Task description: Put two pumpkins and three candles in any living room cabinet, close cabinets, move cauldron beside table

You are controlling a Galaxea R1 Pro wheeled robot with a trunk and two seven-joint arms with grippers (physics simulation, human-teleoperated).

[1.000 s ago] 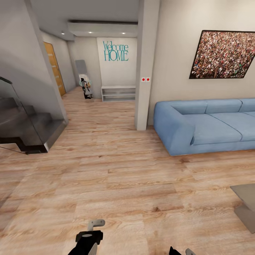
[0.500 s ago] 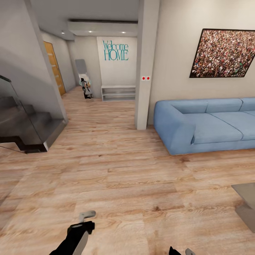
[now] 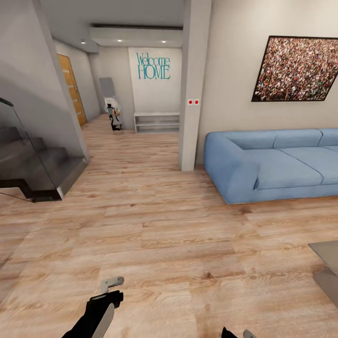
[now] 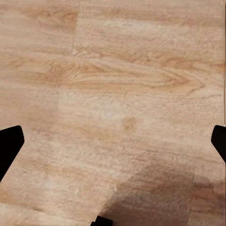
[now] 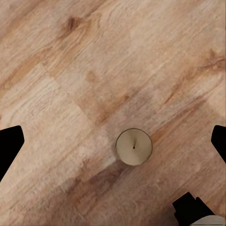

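Note:
One candle, a short beige cylinder with a tiny wick, stands upright on the plank floor in the right wrist view. My right gripper hangs open above it, its black fingertips wide on either side and not touching it. The same gripper peeks in at the head view's lower edge. My left gripper is open over bare floor, and in the head view it sits low on the left. A grey corner of the table shows at the right edge. Pumpkins, cabinet and cauldron are out of view.
A blue sofa runs along the right wall beside a white pillar. Dark stairs with a glass rail stand at the left. A hallway leads back to a white open shelf. A black-and-grey part is near the candle.
My left arm has swung left and turned, its gripper now angled further from the centre. The head view has drifted slightly. The right gripper has stayed at the lower edge.

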